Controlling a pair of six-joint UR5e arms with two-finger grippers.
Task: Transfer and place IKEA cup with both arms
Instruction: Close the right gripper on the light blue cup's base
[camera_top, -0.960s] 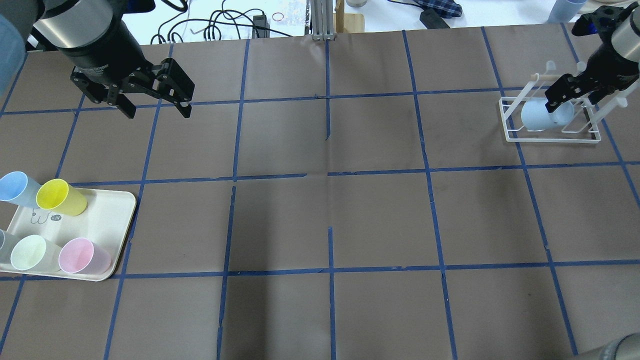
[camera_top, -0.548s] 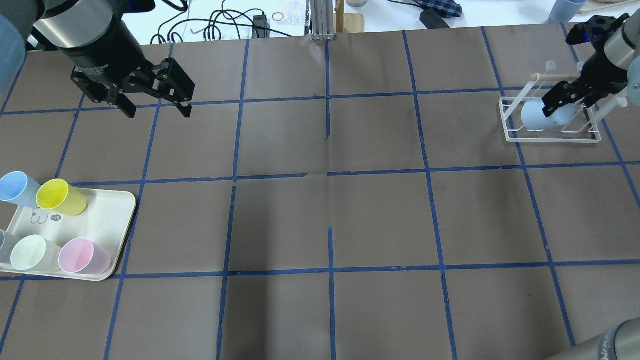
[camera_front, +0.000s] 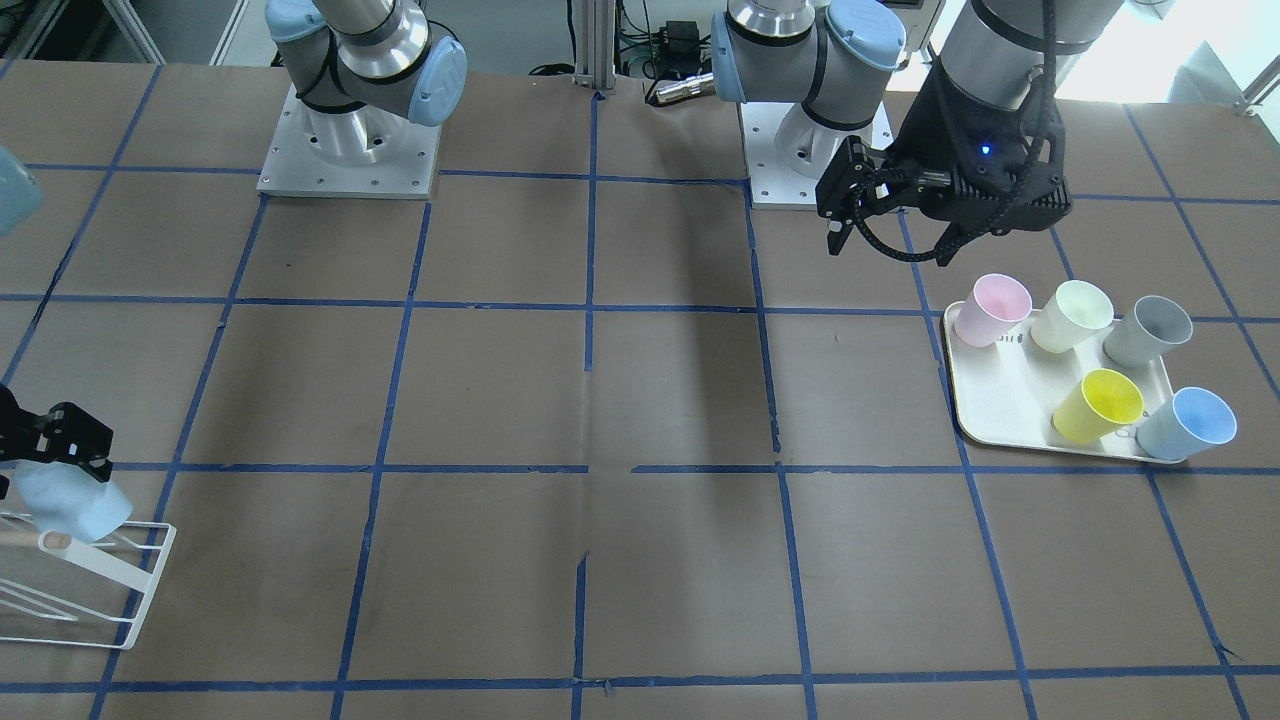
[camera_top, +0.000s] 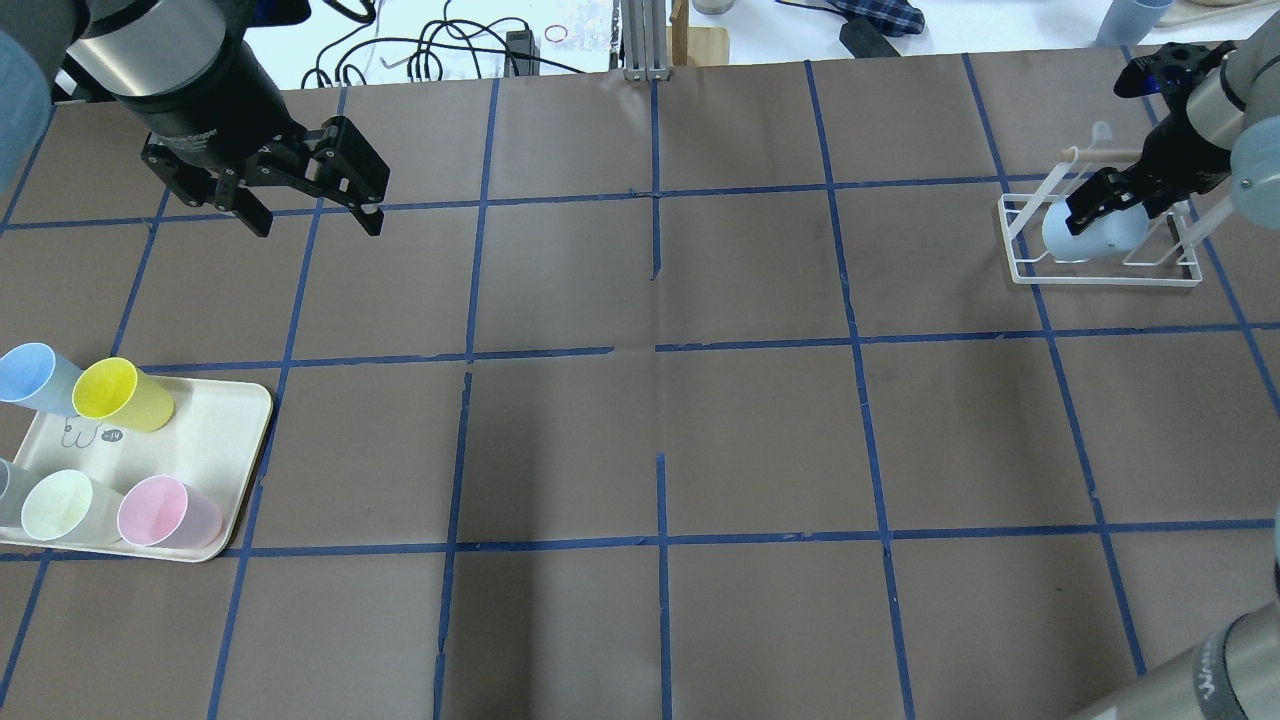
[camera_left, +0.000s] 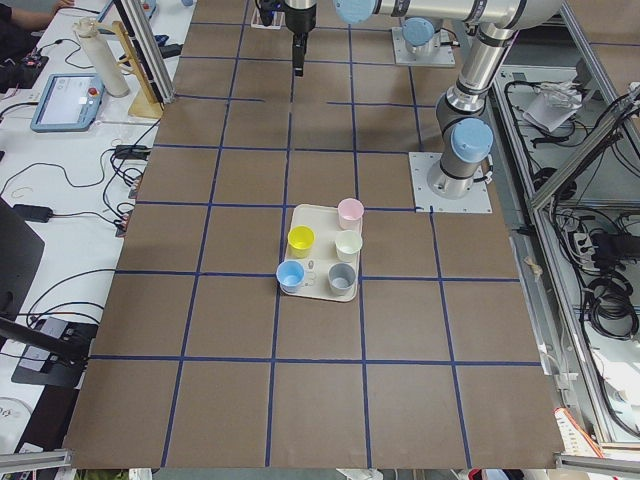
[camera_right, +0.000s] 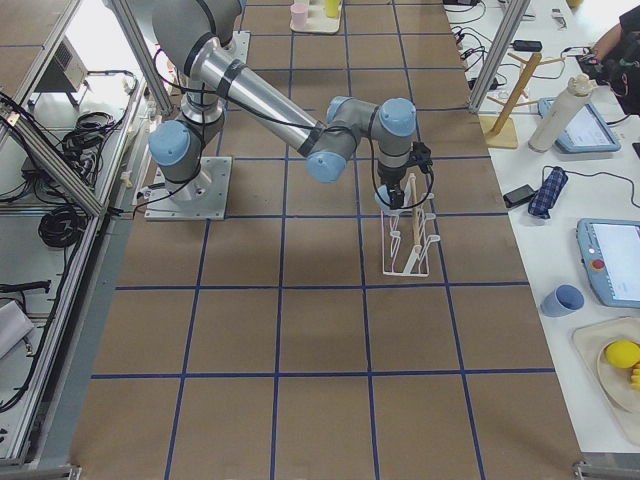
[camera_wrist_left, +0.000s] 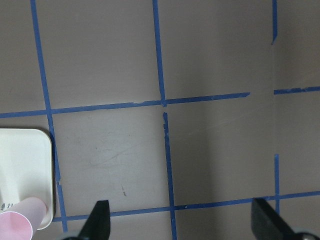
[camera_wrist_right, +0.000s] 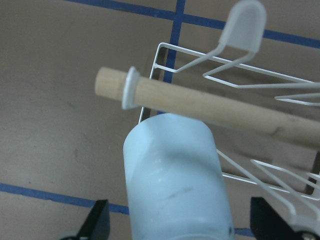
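Observation:
The IKEA cup (camera_top: 1068, 240), light blue, lies tilted on the white wire rack (camera_top: 1100, 280) at the table's far right, under the rack's wooden dowel (camera_wrist_right: 240, 112). It also shows in the front view (camera_front: 75, 505) and fills the lower part of the right wrist view (camera_wrist_right: 175, 185). My right gripper (camera_top: 1105, 210) is at the cup, and its fingers (camera_wrist_right: 97, 222) stand wide on either side of it with gaps, open. My left gripper (camera_top: 317, 225) hangs open and empty above the far left of the table, behind the tray.
A cream tray (camera_top: 215, 440) at the near left holds a yellow cup (camera_top: 120, 395), a pink cup (camera_top: 165, 512), a pale green cup (camera_top: 60, 505), a grey cup (camera_front: 1150, 330) and a paler blue cup (camera_top: 30, 375). Blue tape lines grid the brown table.
My right gripper has come down a little over the rack. The light blue cup stays on the rack. The left arm has not moved.

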